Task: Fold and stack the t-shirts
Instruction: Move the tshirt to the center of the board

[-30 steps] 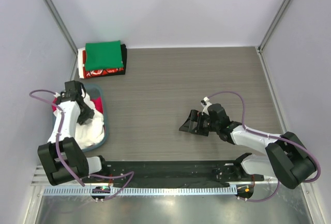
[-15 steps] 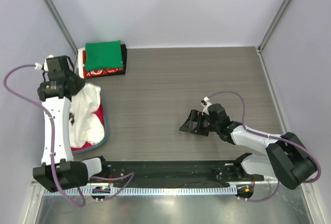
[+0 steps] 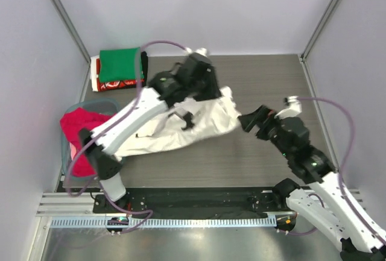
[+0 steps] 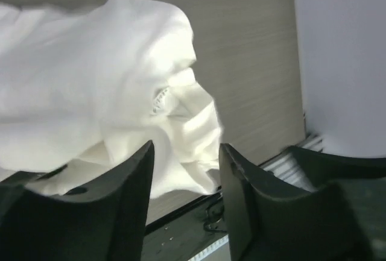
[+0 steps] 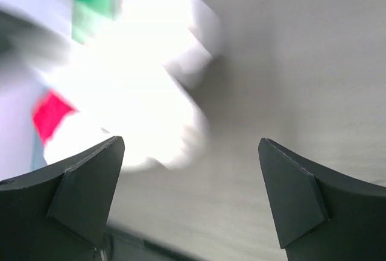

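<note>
grey wood-grain table (image 3: 271,80), pale lilac walls (image 3: 199,8), metal corner posts (image 3: 62,14)

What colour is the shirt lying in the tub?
The shirt in the tub is red-pink; top external view shows it best.

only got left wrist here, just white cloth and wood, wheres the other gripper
Observer: The right gripper is open, just beside the white shirt's right edge.
Operator: anything in the tub
Observer: One red shirt lies in the tub.
Operator: whats on the stack
Observer: A green shirt is on top, in the far-left corner.
</note>
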`<action>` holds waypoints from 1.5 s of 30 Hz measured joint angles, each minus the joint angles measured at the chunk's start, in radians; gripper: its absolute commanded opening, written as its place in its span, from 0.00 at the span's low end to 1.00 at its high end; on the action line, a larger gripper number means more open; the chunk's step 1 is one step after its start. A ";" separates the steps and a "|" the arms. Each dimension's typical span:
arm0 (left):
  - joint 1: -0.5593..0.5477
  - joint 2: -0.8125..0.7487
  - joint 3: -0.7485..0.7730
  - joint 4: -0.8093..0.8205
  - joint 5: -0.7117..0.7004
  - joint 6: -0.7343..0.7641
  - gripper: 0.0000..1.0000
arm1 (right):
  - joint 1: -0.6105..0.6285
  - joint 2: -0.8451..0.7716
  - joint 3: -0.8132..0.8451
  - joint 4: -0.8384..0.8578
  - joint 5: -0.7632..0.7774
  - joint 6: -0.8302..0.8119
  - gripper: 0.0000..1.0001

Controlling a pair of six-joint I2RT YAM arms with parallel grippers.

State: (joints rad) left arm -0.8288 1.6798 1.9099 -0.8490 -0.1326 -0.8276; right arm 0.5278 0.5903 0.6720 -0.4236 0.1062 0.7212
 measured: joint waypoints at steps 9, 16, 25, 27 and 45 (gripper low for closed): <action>-0.168 0.407 0.028 -0.071 0.102 0.024 0.82 | -0.002 -0.040 0.311 -0.360 0.414 0.022 1.00; -0.034 0.072 -0.264 -0.114 0.001 0.045 0.78 | -0.005 0.108 0.170 -0.390 0.270 0.032 1.00; 0.231 -0.501 -0.601 -0.133 -0.120 0.096 0.78 | 0.002 0.848 0.363 -0.183 -0.092 -0.094 0.99; 0.245 -0.552 -0.655 -0.143 -0.129 0.103 0.78 | 0.009 0.967 0.442 -0.175 -0.118 -0.110 0.98; 0.255 -0.665 -0.815 -0.190 -0.167 0.103 0.78 | -0.098 1.319 0.596 -0.201 -0.134 -0.200 0.01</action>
State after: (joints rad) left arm -0.5735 1.0145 1.0946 -1.0389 -0.3000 -0.7246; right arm 0.4294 1.9095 1.2682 -0.6250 -0.0277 0.5217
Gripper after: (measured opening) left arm 0.782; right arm 0.037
